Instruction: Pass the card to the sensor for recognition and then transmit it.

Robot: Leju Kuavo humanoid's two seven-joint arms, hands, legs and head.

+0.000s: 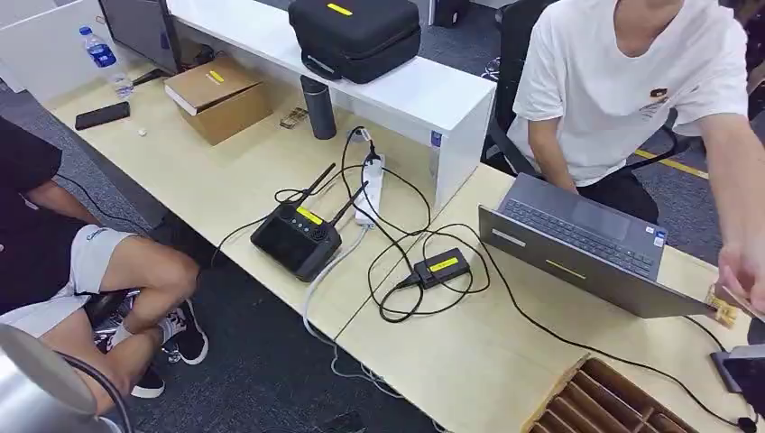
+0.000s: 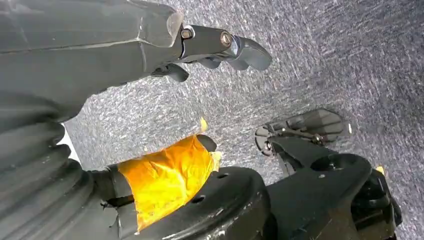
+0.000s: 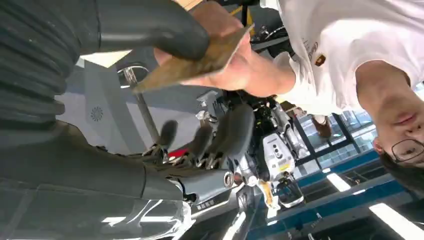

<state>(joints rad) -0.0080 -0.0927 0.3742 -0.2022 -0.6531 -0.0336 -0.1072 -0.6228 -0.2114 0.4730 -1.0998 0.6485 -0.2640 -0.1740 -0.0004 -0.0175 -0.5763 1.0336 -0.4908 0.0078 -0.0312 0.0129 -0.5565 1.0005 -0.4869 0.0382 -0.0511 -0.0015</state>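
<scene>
A brownish card [image 3: 200,57] is held by a person's hand [image 3: 235,65], and my right hand's thumb [image 3: 150,30] lies against one face of it. The rest of my right hand [image 3: 165,185] is spread, its fingers [image 3: 235,130] well off the card. In the head view the card [image 1: 729,305] is at the right edge in the person's hand [image 1: 744,266], above the desk. A power adapter, a small black box with a yellow label, lies mid-desk on a cable. My left hand [image 2: 150,45] hangs over grey carpet and holds nothing.
An open laptop [image 1: 577,239] stands between the power adapter and the card. A black controller [image 1: 298,236], a power strip [image 1: 370,189] and loose cables lie left of the power adapter. A wooden compartment tray [image 1: 613,401] is at the near right. Another person [image 1: 81,271] sits at the left.
</scene>
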